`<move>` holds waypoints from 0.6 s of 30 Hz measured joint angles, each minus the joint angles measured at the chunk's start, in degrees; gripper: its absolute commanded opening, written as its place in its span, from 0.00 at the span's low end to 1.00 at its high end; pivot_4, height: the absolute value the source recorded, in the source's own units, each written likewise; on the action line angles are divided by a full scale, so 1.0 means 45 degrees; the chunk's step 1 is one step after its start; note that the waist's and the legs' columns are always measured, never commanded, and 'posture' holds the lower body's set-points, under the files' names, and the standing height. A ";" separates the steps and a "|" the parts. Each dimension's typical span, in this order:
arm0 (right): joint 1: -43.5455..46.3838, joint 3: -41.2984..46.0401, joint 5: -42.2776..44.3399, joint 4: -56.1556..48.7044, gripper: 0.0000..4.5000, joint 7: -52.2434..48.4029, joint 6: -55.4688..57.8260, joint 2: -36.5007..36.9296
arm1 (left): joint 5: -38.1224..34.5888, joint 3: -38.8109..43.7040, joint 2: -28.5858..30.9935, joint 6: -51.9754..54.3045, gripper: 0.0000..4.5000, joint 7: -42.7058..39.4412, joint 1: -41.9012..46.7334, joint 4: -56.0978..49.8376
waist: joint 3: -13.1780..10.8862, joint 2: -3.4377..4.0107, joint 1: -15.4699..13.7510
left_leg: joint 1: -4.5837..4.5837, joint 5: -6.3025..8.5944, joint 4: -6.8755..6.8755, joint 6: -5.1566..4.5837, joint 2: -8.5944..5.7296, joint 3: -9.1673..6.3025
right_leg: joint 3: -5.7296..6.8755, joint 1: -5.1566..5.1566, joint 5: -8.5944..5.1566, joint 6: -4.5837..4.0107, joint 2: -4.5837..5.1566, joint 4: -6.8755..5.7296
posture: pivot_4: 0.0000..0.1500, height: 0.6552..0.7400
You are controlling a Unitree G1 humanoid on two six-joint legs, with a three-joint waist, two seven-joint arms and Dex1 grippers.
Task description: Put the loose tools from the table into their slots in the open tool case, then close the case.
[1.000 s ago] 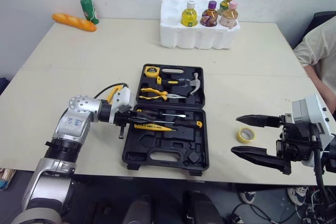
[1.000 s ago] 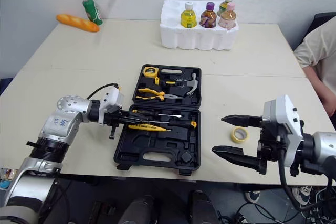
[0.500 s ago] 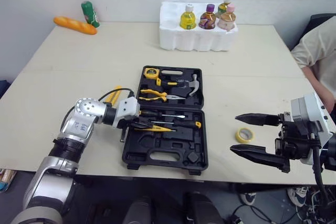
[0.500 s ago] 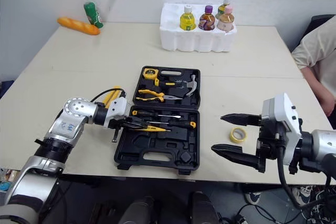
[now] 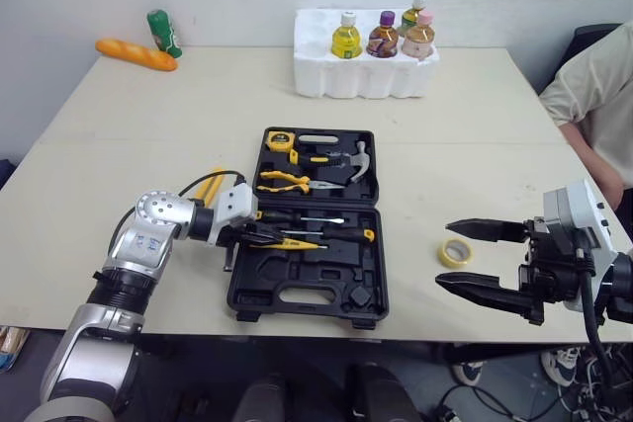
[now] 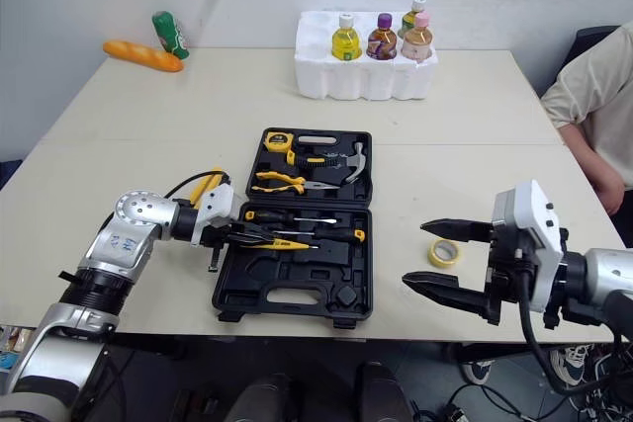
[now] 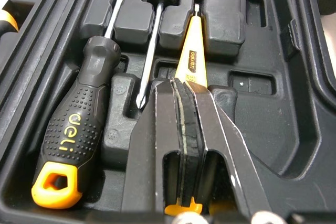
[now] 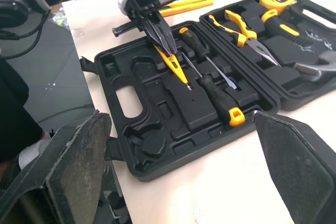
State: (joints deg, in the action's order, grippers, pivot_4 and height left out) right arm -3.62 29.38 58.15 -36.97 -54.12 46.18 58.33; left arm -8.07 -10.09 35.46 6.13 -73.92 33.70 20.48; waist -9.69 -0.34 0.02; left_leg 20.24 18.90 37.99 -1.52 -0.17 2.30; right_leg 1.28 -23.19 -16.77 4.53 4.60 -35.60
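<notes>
A pale table (image 5: 148,116) is seen, with an open black tool case (image 5: 297,289) laid flat near its front edge. At the far edge a white foam tray (image 5: 326,76) is set, loaded with four bottles. A person's sleeve (image 5: 593,86) is seen at the right border.

The left gripper (image 7: 185,85) is placed inside the case's near half and rests shut on top of the handle of a yellow screwdriver (image 7: 191,59), which is laid in a slot beside two black-handled screwdrivers (image 7: 79,124). The right gripper (image 6: 414,254) is held spread wide above the table's right front, with nothing gripped.

A hammer (image 5: 358,160), pliers (image 5: 287,181) and a tape measure (image 5: 280,138) are seated in the far half. A yellow utility knife (image 5: 210,185) is left on the table just left of the case; a yellow tape roll (image 5: 454,253) is found right of it, near the right gripper.
</notes>
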 measured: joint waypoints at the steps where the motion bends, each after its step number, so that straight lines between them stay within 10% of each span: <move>1: 0.0123 -0.0025 -0.0047 0.0083 1.00 -0.0046 -0.0013 0.0001 | 0.0115 -0.0087 -0.0040 -0.0108 0.00 0.0035 -0.0059 0.0158 | 0.0014 0.0020 0.0003 | -0.0001 0.0001 -0.0002 -0.0002 -0.0001 0.0000 | 0.0000 0.0000 0.0000 0.0000 0.0000 0.0007 | 1.00 0.96; 11: 0.0083 -0.0259 -0.0297 0.0240 1.00 -0.0219 -0.0013 0.0000 | 0.0034 0.0013 -0.0498 -0.0879 0.00 0.0193 0.0074 0.1159 | 0.0200 0.0084 -0.0021 | -0.0018 0.0007 -0.0013 -0.0010 0.0000 -0.0015 | 0.0004 0.0036 -0.0007 -0.0012 0.0012 0.0026 | 1.00 0.96; 18: -0.1073 0.0826 -0.1610 0.1122 1.00 -0.0275 -0.0475 -0.0001 | -0.2793 0.2313 0.0366 0.3744 0.58 0.0516 -0.1553 -0.1154 | 0.0093 -0.0076 0.0102 | 0.0096 0.0000 -0.0033 0.0008 0.0011 -0.0021 | 0.0014 -0.0109 -0.0012 -0.0020 0.0004 0.0011 | 1.00 0.96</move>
State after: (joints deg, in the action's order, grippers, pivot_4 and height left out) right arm -8.44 33.09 50.91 -31.92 -55.36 44.04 58.32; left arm -20.64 0.32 37.11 22.97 -71.59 26.71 15.29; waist -9.27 -0.68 0.47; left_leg 20.67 18.91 37.84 -1.49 -0.12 2.20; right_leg 1.34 -23.68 -16.82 4.43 4.62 -35.56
